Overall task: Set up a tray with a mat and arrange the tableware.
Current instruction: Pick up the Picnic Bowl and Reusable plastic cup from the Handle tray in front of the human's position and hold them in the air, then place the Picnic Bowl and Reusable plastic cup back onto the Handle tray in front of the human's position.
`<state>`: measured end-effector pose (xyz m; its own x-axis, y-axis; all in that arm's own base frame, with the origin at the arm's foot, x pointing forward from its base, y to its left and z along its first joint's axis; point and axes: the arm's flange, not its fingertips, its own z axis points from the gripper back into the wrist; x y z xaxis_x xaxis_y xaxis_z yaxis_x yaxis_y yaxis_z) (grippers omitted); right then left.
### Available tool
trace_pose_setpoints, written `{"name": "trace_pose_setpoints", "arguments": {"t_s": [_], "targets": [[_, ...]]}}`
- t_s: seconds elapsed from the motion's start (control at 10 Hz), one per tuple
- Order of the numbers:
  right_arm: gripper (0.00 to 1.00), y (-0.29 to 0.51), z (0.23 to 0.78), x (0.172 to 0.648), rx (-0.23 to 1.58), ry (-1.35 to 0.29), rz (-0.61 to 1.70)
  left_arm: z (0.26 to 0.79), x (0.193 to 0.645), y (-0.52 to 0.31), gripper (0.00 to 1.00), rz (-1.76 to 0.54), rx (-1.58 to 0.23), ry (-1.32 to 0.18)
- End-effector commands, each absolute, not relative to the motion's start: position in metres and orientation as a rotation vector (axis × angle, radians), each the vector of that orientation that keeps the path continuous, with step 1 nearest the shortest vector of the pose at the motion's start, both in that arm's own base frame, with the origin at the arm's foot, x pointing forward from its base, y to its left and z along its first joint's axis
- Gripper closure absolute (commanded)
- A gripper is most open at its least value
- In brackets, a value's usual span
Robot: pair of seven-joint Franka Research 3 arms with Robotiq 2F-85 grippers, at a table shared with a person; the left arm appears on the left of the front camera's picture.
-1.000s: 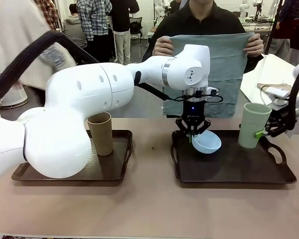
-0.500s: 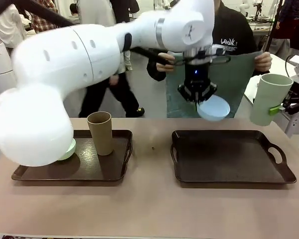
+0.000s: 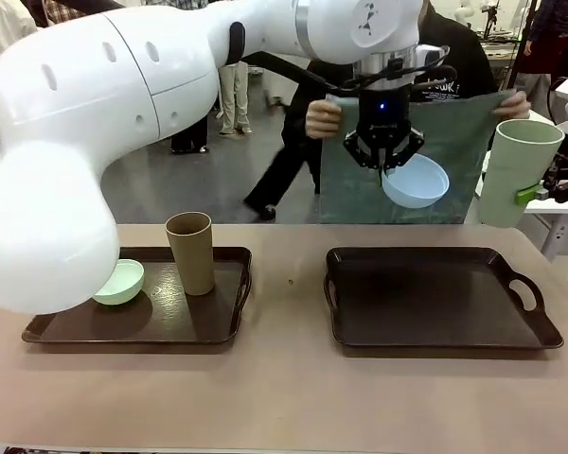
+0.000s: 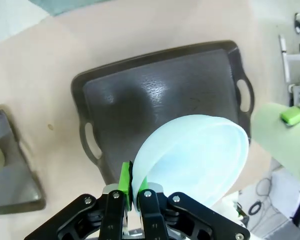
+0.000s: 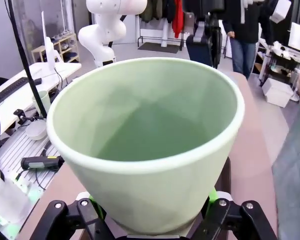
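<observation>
Found the left gripper (image 3: 386,163) raised above the far edge of the handled tray (image 3: 435,307), fingers drawn narrow and pinching the rim of the light blue bowl (image 3: 415,182). Noted the bowl hanging tilted, well clear of the tray surface. Confirmed the same pinch in the left wrist view: green pads (image 4: 124,176) pressed against both faces of the bowl wall, with the tray directly beneath. Found the right gripper (image 3: 540,194) above and just outside the tray's right edge, fingers spread wide around the lower body of the pale green cup (image 3: 516,175) and gripping it. Noted the cup lifted off the tray, mouth up, roughly upright. Observed the mat (image 3: 454,142) beyond the tray's far side, hanging spread between the person's hands (image 3: 324,115). Located the second tray (image 3: 170,323) to the left of the handled tray on the same table (image 3: 284,397), carrying the brown cup (image 3: 191,251) upright and, farther left, the pale green bowl (image 3: 121,281).
</observation>
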<state>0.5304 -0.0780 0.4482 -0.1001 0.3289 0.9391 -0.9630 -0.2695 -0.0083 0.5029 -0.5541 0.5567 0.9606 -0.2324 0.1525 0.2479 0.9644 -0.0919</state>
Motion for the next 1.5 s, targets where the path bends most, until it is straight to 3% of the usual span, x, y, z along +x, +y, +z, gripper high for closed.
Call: {"name": "trace_pose_setpoints", "arguments": {"t_s": [0.0, 1.4], "targets": [[0.75, -0.0792, 0.4419, 0.5351, 1.113, -0.851, 1.578, 0.5531, 0.5069, -0.5524, 1.0, -0.26, -0.118, -0.128], [0.75, -0.0792, 0.4419, 0.5351, 1.113, -0.851, 1.578, 0.5531, 0.5069, -0.5524, 1.0, -0.26, -0.118, -0.128]]}}
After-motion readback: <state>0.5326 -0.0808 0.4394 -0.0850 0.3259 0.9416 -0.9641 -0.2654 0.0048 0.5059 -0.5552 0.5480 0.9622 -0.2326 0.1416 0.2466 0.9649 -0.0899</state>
